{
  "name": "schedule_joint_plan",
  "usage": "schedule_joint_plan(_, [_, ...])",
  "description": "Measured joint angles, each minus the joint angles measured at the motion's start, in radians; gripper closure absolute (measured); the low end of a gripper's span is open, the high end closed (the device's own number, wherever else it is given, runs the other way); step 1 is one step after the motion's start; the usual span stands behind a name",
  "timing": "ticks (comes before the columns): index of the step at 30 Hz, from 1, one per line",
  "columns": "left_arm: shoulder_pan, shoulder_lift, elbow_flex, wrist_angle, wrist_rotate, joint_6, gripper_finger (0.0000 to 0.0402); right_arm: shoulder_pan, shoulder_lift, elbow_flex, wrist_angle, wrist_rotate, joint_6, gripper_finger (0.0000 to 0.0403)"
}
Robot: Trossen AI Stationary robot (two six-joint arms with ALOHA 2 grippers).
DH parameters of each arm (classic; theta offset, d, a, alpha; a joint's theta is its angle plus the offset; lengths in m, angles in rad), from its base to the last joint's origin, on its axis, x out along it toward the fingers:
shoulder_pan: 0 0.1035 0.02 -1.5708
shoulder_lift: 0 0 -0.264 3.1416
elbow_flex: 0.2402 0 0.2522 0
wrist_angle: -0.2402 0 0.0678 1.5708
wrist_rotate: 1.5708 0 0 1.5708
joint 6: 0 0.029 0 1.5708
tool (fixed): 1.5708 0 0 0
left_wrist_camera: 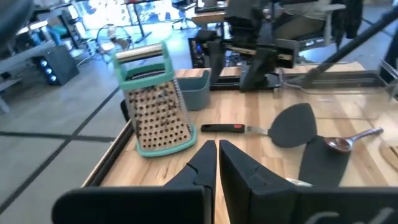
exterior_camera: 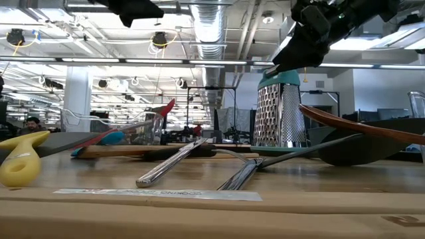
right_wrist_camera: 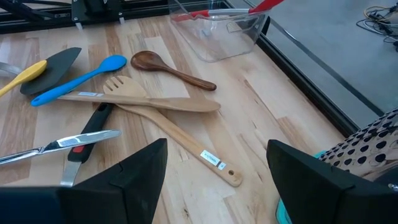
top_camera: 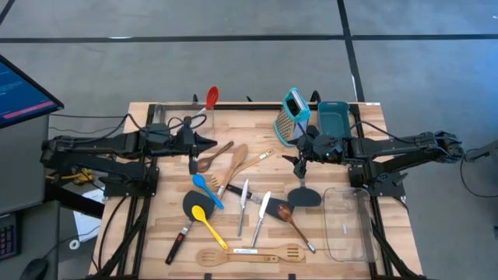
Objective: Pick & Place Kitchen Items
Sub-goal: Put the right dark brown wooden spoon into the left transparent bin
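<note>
My left gripper (top_camera: 212,142) is up over the table, near the clear container (top_camera: 175,117) at the back. Its two fingers (left_wrist_camera: 239,168) are pressed together and they hold nothing. My right gripper (top_camera: 300,165) is over on the other side, close to the teal box grater (top_camera: 292,115). Its fingers (right_wrist_camera: 142,171) stand wide apart with nothing between them.

The red spoon (top_camera: 211,96) sits in the clear container, with its red end poking up. The rest of the kitchen things lie on the wooden table (top_camera: 156,218). The box grater stands upright at the back, right beside the teal bin (top_camera: 334,118). The dark wooden spoon (right_wrist_camera: 171,68) and the light wooden spoons (top_camera: 237,159) lie together in the middle (some of them cross over each other). The blue spoon (top_camera: 207,189) is just in front of them, and the yellow spoon (top_camera: 208,224) lies partly on a black spatula (top_camera: 189,218). The metal cutlery (top_camera: 253,206) is in the middle. Another black spatula (top_camera: 304,197) lies under my right gripper. The slotted wooden spatula (top_camera: 249,254) is by the front edge. One more clear container (top_camera: 346,225) sits at the right front.
</note>
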Motion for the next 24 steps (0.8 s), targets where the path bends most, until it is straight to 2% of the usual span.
schedule_joint_plan(4, [-0.034, 0.000, 0.000, 0.003, 0.005, 0.021, 0.0398, 0.000, 0.000, 0.000, 0.000, 0.000, 0.000, 0.0133])
schedule_joint_plan(12, [-0.100, -0.002, -0.013, 0.003, 0.135, 0.104, 0.0398, 0.000, 0.000, 0.000, 0.000, 0.000, 0.000, 0.0133])
schedule_joint_plan(24, [-0.158, -0.003, -0.095, 0.022, 0.139, 0.068, 0.0398, 0.000, 0.000, 0.000, 0.000, 0.000, 0.000, 0.0133])
